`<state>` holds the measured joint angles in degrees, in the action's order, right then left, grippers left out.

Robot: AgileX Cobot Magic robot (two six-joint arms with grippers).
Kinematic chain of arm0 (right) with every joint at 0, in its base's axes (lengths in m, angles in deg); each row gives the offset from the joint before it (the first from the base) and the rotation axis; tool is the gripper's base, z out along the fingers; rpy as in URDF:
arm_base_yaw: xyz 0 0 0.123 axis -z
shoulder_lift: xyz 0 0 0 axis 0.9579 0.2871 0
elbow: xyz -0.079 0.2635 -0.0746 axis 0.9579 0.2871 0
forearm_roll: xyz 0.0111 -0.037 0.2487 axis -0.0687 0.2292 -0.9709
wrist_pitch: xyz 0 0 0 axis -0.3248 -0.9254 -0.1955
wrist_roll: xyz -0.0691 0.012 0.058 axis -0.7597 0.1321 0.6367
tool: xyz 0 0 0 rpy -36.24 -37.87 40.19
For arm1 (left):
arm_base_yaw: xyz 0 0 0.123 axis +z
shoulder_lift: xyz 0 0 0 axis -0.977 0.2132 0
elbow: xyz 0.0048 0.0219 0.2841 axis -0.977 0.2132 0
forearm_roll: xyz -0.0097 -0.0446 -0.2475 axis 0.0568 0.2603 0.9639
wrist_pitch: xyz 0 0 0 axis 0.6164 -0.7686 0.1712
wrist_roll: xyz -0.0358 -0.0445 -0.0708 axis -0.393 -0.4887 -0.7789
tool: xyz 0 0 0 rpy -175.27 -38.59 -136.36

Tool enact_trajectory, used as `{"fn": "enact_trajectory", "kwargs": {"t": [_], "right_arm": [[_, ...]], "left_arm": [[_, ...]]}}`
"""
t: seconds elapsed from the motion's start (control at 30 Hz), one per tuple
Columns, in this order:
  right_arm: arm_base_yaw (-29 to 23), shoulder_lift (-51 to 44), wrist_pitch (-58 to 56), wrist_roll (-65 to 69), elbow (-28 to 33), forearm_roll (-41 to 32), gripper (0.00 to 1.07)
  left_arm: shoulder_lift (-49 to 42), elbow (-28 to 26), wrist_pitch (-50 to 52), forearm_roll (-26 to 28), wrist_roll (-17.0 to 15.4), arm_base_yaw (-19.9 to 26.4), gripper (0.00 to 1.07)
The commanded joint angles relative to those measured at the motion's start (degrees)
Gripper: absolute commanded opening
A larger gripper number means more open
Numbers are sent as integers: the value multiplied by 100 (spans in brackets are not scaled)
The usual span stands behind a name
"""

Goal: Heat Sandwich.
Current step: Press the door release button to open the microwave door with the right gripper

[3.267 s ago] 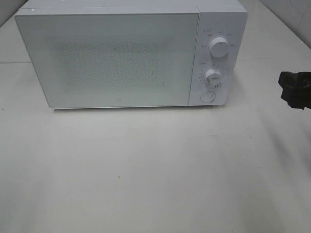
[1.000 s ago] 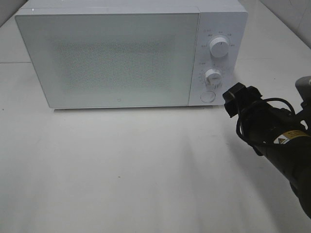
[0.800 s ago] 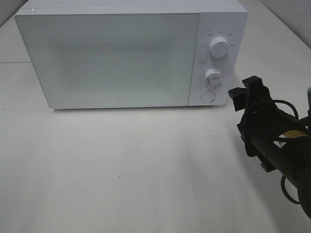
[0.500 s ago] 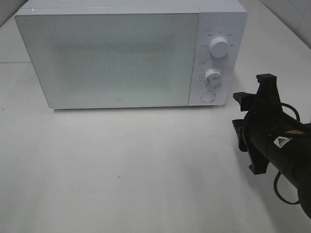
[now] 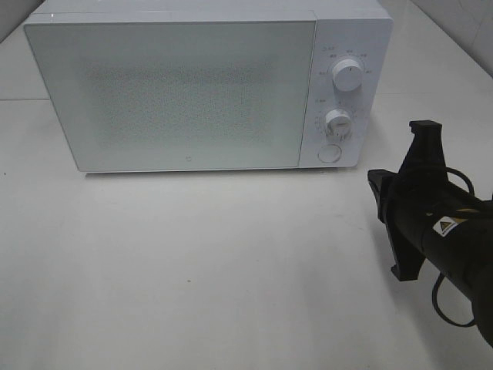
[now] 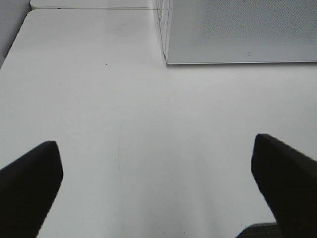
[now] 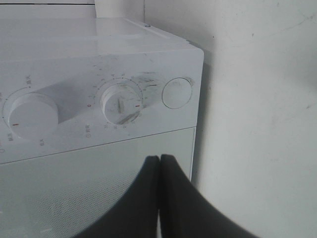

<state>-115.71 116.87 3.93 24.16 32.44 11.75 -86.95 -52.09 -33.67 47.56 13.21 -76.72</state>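
We see the sandwich in no view, so we cannot tell its place, heading or long axis. The white microwave [image 5: 208,89] stands on the table [image 5: 231,270], its door [image 5: 154,100] closed, with two knobs [image 5: 348,75] and a round button [image 5: 330,153] beside it. Our right gripper [image 7: 159,157] is clenched on nothing, pointing at those controls. The left gripper [image 6: 158,188] hangs spread wide and empty over the table.

Glossy white microwave [image 5: 192,92] stands on a smooth matt table [image 5: 192,277].
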Motion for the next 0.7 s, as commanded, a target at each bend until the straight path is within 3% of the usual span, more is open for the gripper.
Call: {"fn": "enact_trajectory", "kwargs": {"t": [0.03, 0.47, 0.7], "right_arm": [[-17, 40, -11, 11, -40, 11, 0], [23, 642, -17, 115, -413, 34, 0], [407, 1020, -126, 309, -814, 453, 0]], "left_arm": [[-138, 17, 23, 23, -17, 23, 98], [-138, 17, 23, 23, -17, 23, 98], [-138, 17, 23, 23, -17, 23, 98]]}}
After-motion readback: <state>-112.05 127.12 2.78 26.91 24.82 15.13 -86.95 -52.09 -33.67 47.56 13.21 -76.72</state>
